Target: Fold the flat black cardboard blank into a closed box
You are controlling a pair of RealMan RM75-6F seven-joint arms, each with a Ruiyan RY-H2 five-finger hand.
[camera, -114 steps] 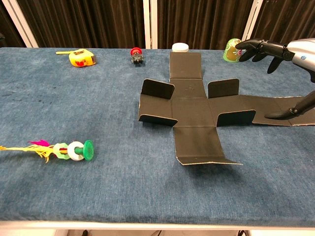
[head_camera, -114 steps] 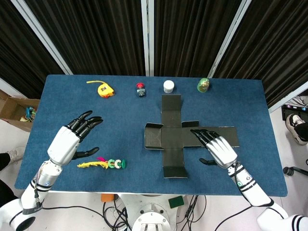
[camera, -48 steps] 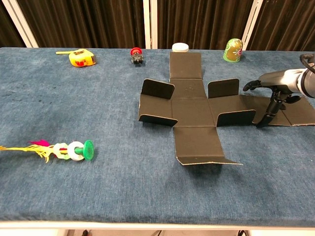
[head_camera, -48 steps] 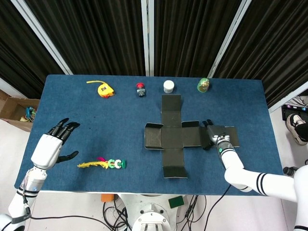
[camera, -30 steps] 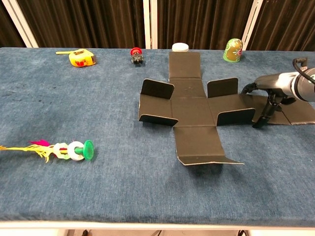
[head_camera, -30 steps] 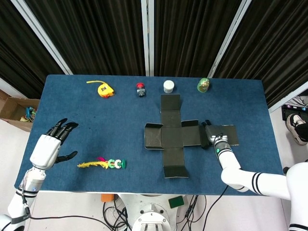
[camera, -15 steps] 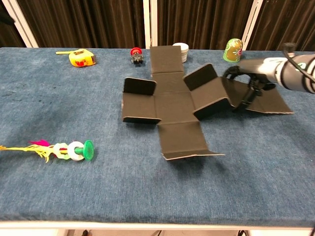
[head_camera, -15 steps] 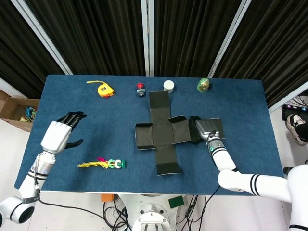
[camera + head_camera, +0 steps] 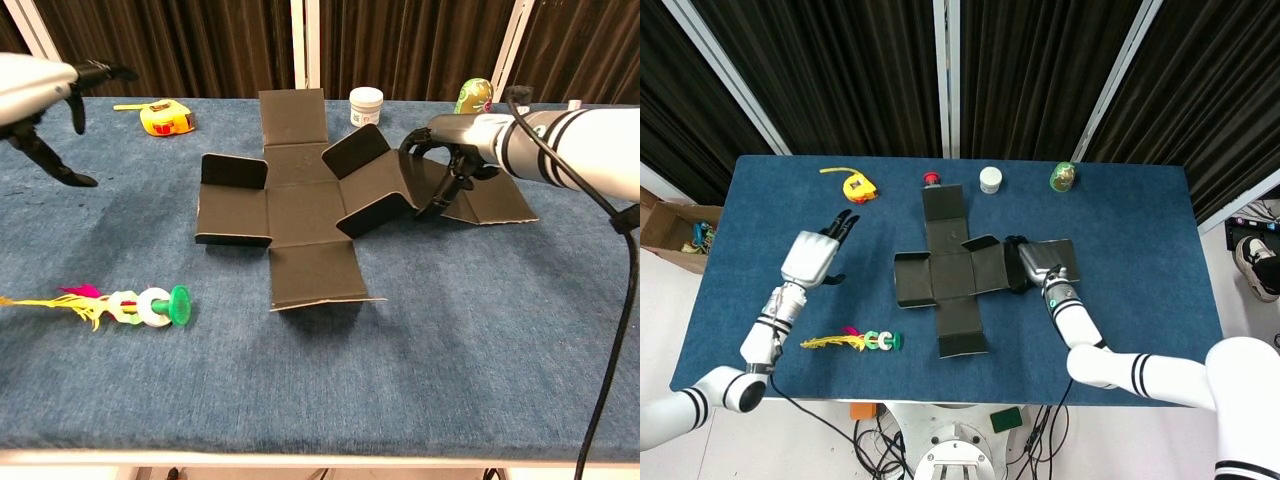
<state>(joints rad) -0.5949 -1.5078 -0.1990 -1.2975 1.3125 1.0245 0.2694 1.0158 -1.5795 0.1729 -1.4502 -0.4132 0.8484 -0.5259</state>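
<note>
At nine o'clock on the blue table [image 9: 1160,300], the left hand [image 9: 812,255] hovers above the cloth with its dark fingers spread apart and nothing in it. Just below it, at about seven o'clock, lies a feather toy [image 9: 855,341] with yellow and pink plumes and green rings. Toward eleven o'clock sits a yellow tape measure [image 9: 854,186]; any writing on it is too small to read. Near the middle of the table lies the black cardboard blank [image 9: 958,272], a cross shape with its side flaps partly raised. A small red-topped object [image 9: 931,179] touches its far edge at twelve o'clock, and a white jar [image 9: 366,105] stands just beside it. The right hand [image 9: 1032,262] grips the blank's right arm at three o'clock, fingers curled over the lifted panel. A green figurine [image 9: 1064,176] stands at one o'clock.
</note>
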